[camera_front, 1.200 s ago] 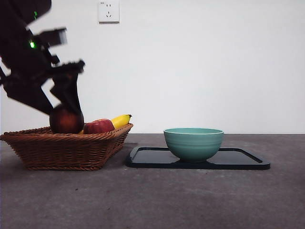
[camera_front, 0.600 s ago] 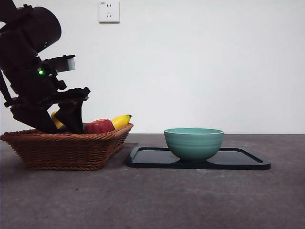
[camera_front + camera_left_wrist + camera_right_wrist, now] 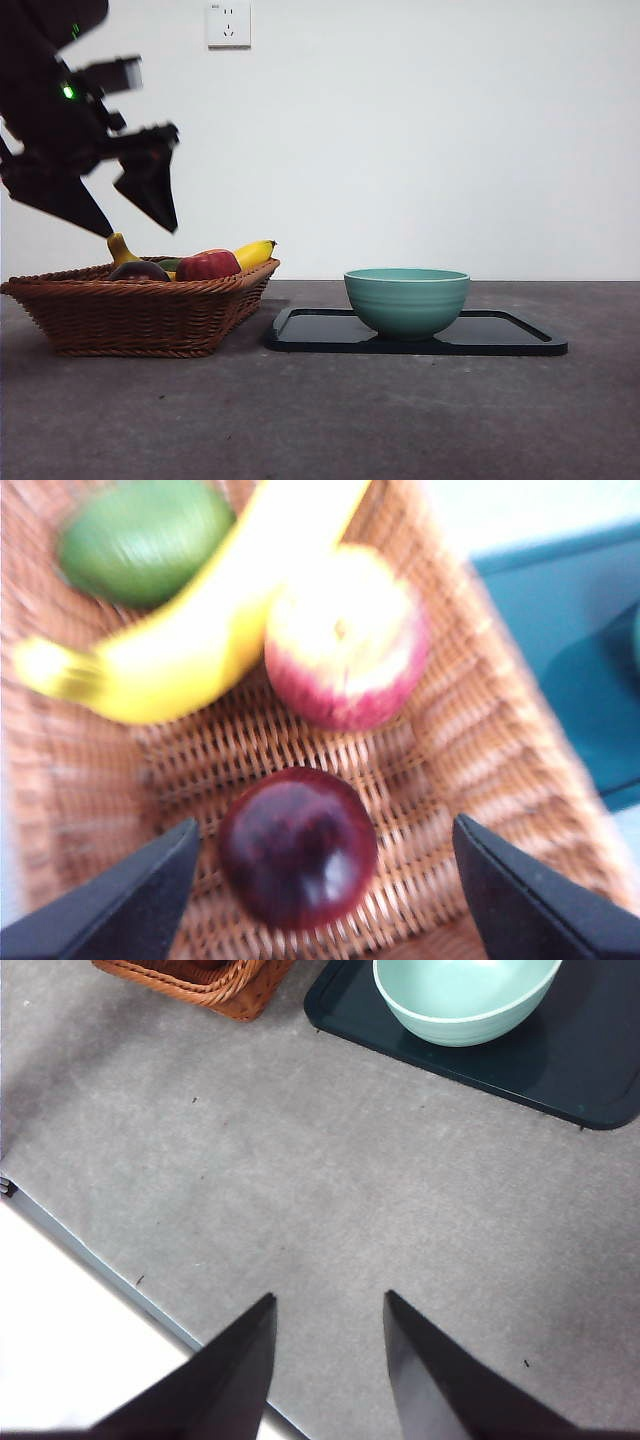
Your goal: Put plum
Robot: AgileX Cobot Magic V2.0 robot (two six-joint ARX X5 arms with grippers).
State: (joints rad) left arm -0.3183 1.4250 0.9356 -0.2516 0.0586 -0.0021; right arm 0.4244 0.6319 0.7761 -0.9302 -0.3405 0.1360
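Plum (image 3: 298,846) lies in the basket (image 3: 480,780) — left gripper (image 3: 325,900), jaws spread (empty), should lift straight up, clear.

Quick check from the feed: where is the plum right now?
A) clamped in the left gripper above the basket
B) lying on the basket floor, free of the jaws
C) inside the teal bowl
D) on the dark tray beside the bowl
B: the left wrist view shows the plum resting on the weave of the basket, with the left gripper open wide and touching nothing.
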